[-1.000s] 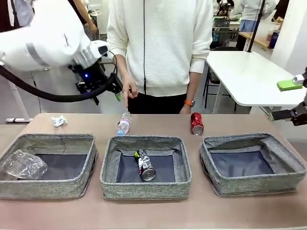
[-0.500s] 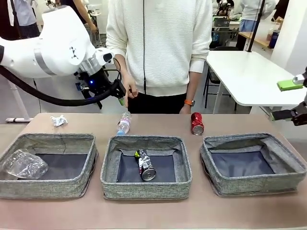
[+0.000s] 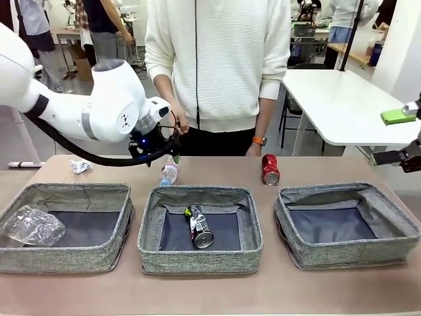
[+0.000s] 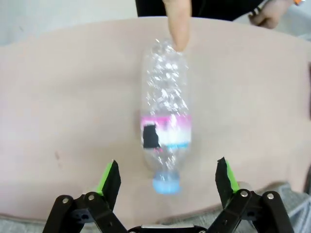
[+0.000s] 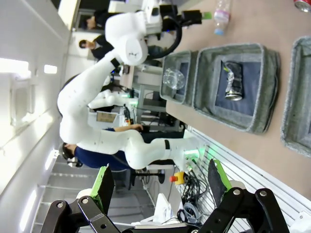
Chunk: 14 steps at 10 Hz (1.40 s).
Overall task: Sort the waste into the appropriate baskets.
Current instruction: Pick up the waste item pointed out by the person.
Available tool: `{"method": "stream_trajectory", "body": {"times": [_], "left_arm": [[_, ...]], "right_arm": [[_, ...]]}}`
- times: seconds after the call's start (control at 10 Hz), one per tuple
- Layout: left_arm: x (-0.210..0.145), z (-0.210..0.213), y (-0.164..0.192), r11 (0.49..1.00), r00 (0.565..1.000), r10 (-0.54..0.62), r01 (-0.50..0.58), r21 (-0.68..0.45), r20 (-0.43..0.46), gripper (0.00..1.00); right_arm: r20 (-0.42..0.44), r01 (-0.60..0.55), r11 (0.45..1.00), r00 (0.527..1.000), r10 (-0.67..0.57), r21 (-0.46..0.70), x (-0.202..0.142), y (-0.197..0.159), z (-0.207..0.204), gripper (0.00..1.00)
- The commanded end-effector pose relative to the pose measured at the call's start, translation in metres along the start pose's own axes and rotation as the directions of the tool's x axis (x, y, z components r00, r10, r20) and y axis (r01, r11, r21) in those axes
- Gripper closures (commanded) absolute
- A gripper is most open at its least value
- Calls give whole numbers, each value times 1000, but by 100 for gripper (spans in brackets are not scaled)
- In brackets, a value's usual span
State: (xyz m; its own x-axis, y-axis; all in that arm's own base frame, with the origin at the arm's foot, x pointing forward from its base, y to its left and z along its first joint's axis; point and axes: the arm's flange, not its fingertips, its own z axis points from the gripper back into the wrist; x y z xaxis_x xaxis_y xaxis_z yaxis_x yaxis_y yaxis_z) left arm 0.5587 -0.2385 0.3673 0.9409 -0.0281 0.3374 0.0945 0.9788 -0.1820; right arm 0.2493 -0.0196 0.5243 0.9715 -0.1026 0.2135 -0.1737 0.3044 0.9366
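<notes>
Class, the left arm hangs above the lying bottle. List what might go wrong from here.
1. The person's finger touches the bottle at its base, ahead of the open left tool; a descent might strike it.
2. The bottle lies on its side, so it may roll when gripped.
3. Its blue cap lies close to the middle basket, whose wall the tool may snag.

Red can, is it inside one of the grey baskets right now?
No, the red can sits on the table beyond the gap between the middle basket and the right basket.
</notes>
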Motion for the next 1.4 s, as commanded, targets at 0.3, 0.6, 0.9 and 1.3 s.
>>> {"method": "stream_trajectory", "body": {"times": [0.3, 0.6, 0.9, 1.3], "left_arm": [[26, -36, -10, 997, 999, 34, -34, 71, 1, 0], [29, -42, -10, 995, 997, 73, -71, 74, -27, 0], [25, -51, -16, 994, 997, 64, -60, 87, -41, 36], [22, -54, -22, 995, 998, 47, -43, 90, -49, 100]], "right_arm": [[11, -14, 1000, 1000, 14, 5, 4, 3, -2, 0], [11, -14, 1000, 1000, 14, 5, 4, 3, -2, 0], [11, -14, 1000, 1000, 14, 5, 4, 3, -2, 0], [11, -14, 1000, 1000, 14, 5, 4, 3, -2, 0]]}}
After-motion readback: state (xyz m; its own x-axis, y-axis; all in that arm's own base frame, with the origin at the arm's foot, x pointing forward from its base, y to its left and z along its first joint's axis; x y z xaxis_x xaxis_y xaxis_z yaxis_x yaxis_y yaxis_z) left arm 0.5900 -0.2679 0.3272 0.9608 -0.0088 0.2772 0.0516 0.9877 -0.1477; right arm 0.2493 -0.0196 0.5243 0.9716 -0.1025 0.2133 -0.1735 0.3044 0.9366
